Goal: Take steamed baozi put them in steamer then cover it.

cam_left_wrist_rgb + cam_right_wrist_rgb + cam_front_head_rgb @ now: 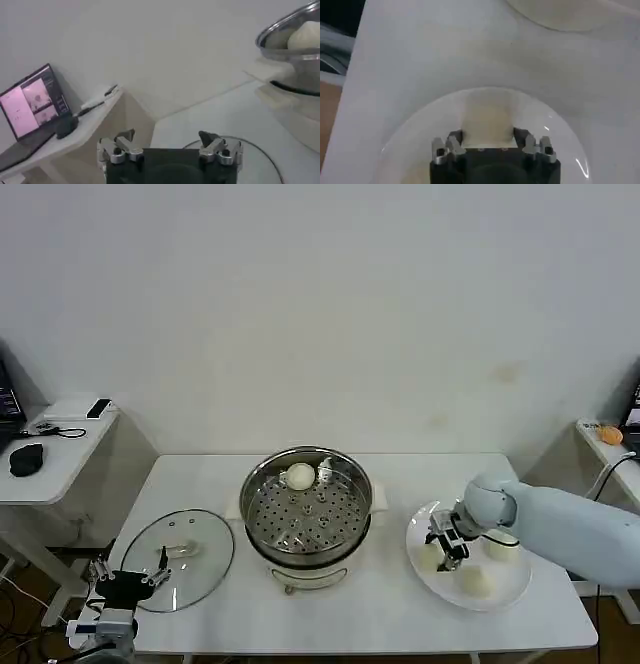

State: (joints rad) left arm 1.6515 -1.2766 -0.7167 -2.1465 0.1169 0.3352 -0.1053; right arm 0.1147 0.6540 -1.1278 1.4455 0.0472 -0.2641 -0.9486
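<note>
The steamer [306,519] stands mid-table with one baozi [299,476] on its perforated tray. To its right, a white plate [512,582] carries three more baozi. My right gripper [446,546] is down on that plate, closing on the nearest baozi [430,558]. In the right wrist view that bun [487,117] is between the fingers of the right gripper [488,134], low over the plate [415,135]. The cover [180,556] lies flat at the table's left. My left gripper [130,580] hovers above its near edge, open and holding nothing [167,141].
A side table [50,469] with a mouse and cables stands at the far left, and a laptop [32,100] sits on it. Another small table [610,446] with an orange item is at the far right. The steamer's wall [292,55] rises beyond the left gripper.
</note>
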